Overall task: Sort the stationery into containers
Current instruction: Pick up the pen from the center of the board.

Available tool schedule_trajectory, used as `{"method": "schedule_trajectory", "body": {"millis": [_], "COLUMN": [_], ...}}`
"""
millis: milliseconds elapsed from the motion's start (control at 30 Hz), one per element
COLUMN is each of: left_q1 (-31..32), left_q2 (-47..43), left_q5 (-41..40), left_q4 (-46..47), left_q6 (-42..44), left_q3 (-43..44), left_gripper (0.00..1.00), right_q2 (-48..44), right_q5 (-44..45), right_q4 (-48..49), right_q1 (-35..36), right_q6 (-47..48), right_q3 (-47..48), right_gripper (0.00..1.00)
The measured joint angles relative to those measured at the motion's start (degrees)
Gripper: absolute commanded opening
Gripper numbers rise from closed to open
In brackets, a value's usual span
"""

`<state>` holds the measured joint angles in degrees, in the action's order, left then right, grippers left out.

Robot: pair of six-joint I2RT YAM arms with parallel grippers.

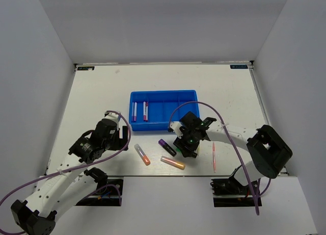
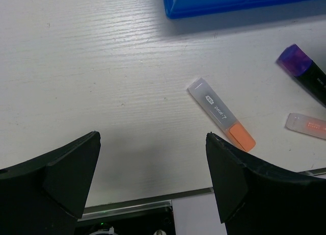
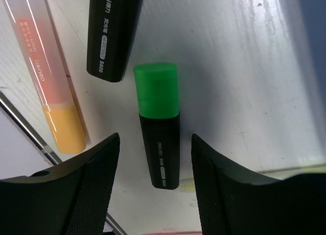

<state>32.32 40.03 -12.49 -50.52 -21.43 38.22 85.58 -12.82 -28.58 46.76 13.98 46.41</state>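
**A:** Holding what, was that blue tray (image 1: 178, 108)?

**B:** Several white, purple and pink pens (image 1: 135, 110), lying lengthwise in its left part. The tray sat mid-table, beyond both arms.

**A:** And the grippers?

**B:** The right gripper (image 3: 154, 153) had its fingers spread either side of a green-black highlighter (image 3: 159, 143), not pinching it. The left gripper (image 2: 153, 158) gaped wide over bare tabletop.

**A:** Around them?

**B:** A purple highlighter (image 1: 167, 147), an orange highlighter (image 2: 221, 114), a yellow-orange highlighter (image 1: 172, 162) and a thin pink stick (image 1: 214, 157) lay on the white table (image 1: 102, 92), with pale walls (image 1: 163, 26) around it.
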Motion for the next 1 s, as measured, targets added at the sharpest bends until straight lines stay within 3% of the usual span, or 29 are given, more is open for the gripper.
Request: {"method": "schedule_trajectory", "body": {"millis": [233, 667, 800, 833, 1000], "left_q1": [0.0, 0.0, 0.0, 0.0, 0.0], "left_q2": [-0.2, -1.4, -1.6, -1.6, -1.7], "left_q5": [0.1, 0.3, 0.5, 0.6, 1.0], "left_q4": [0.0, 0.0, 0.0, 0.0, 0.0], "left_q6": [0.0, 0.0, 0.0, 0.0, 0.0], "left_q3": [0.0, 0.0, 0.0, 0.0, 0.0], "left_gripper": [0.94, 0.94, 0.94, 0.94, 0.94], "right_q2": [0.9, 3.5, 4.7, 5.0, 5.4], "right_q5": [3.6, 12.1, 12.7, 12.7, 12.7], "right_q4": [2.6, 5.4, 5.3, 5.1, 4.6], "right_q1": [2.5, 8.0, 9.0, 9.1, 9.2], "right_q6": [0.2, 0.6, 0.1, -0.1, -0.1], "right_q3": [-0.5, 1.0, 2.2, 2.6, 3.1], "right_gripper": [0.51, 0.42, 0.27, 0.19, 0.05]}}
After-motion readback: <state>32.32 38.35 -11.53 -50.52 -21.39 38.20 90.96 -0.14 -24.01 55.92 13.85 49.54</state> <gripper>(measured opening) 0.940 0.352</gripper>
